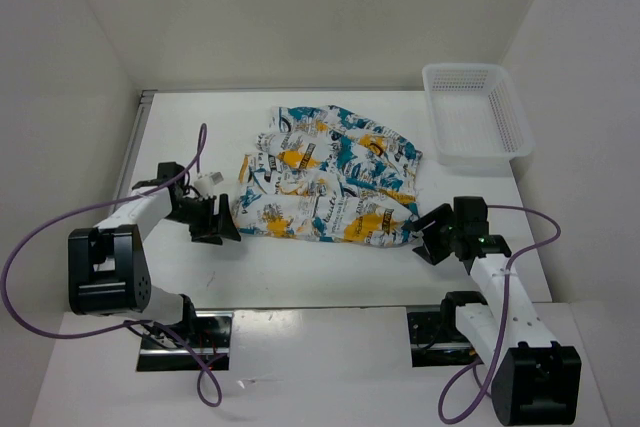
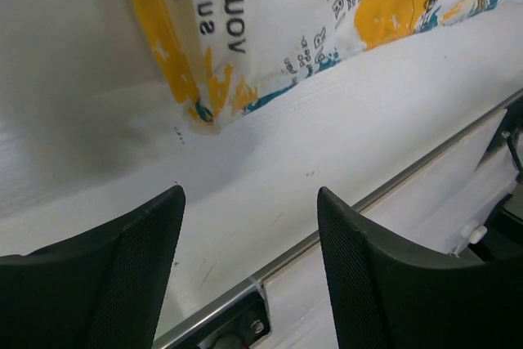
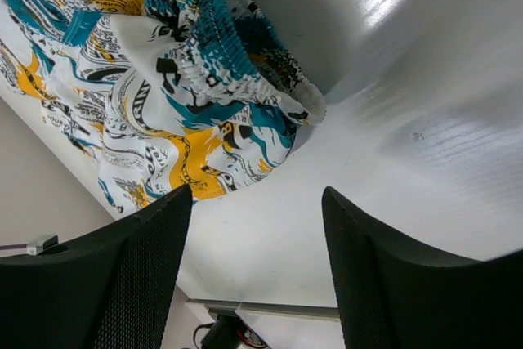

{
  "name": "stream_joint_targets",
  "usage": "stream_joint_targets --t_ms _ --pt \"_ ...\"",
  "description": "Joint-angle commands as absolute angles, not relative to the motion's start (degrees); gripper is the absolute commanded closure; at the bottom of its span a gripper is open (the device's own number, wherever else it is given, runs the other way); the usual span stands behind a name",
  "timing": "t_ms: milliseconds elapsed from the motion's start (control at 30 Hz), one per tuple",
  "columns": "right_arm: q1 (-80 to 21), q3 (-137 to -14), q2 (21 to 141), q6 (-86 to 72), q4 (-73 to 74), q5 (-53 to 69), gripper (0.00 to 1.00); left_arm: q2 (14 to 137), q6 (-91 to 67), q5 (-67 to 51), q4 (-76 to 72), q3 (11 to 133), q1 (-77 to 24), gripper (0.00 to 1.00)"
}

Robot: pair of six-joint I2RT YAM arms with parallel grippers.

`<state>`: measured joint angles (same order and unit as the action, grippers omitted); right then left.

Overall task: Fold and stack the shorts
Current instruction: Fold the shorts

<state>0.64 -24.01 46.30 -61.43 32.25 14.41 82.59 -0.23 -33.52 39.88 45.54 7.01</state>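
Note:
The printed shorts (image 1: 325, 175) lie crumpled in the middle of the white table, white with teal, orange-yellow and black print. My left gripper (image 1: 226, 227) is open and empty, just left of the shorts' near-left corner. In the left wrist view (image 2: 249, 202) that corner (image 2: 204, 108) lies ahead of the fingers, not touched. My right gripper (image 1: 424, 235) is open and empty, just right of the shorts' near-right corner. In the right wrist view (image 3: 257, 202) the gathered waistband (image 3: 221, 63) and printed cloth lie ahead of the fingers.
A white plastic mesh basket (image 1: 475, 112) stands at the back right. White walls close the table at the back and sides. A metal strip (image 2: 343, 210) runs along the table's near edge. Purple cables loop from both arms.

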Motion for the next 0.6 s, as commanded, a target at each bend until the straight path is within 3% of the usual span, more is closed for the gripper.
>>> stream_joint_targets --t_ms 0,167,400,533,567 --pt "1.1 -23.0 44.6 -62.2 32.0 14.8 0.30 81.7 0.0 -39.9 36.4 43.3 7.2 0.27" --pt "1.1 -23.0 46.9 -61.7 29.9 15.8 0.30 80.2 0.0 -39.2 29.1 43.1 7.2 0.15" --pt "1.1 -23.0 48.7 -61.1 28.2 16.3 0.29 85.1 0.0 -37.9 21.6 43.7 6.7 0.14" --pt "1.1 -23.0 49.3 -61.1 27.7 16.3 0.29 87.3 0.0 -37.0 20.3 43.7 5.5 0.23" --pt "1.1 -23.0 49.3 -61.1 27.7 16.3 0.29 88.1 0.0 -36.4 19.6 43.1 5.0 0.30"
